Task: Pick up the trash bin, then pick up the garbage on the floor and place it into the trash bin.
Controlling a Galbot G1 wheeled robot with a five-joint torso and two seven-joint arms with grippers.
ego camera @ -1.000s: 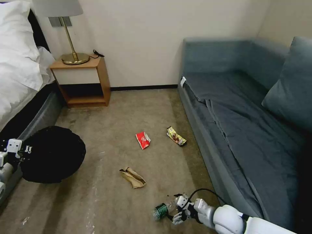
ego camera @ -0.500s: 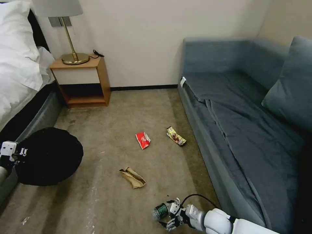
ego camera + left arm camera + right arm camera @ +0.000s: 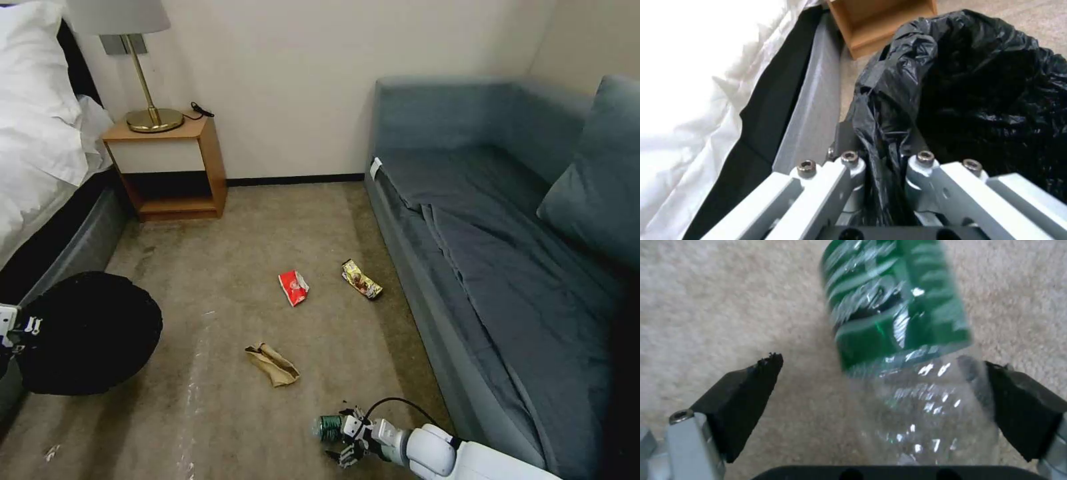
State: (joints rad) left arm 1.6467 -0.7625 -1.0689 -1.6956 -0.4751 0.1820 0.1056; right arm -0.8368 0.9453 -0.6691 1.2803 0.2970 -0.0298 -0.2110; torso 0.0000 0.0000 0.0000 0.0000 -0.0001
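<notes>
Left hand (image 3: 882, 173) gripping trash bin (image 3: 90, 330), right hand (image 3: 880, 400) apparently spread around bottle (image 3: 902, 340)

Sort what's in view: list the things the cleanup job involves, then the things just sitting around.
Job:
round bin lined with black bag, pinched by left gripper
clear green-labelled bottle, between open right gripper pads
crumpled brown paper bag
red snack packet
yellow-brown wrapper

Bystanders:
wooden nightstand
brass lamp
blue sofa

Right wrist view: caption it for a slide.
Open right gripper straddles the clear green-labelled bottle lying on the carpet.

No legible text anywhere.
</notes>
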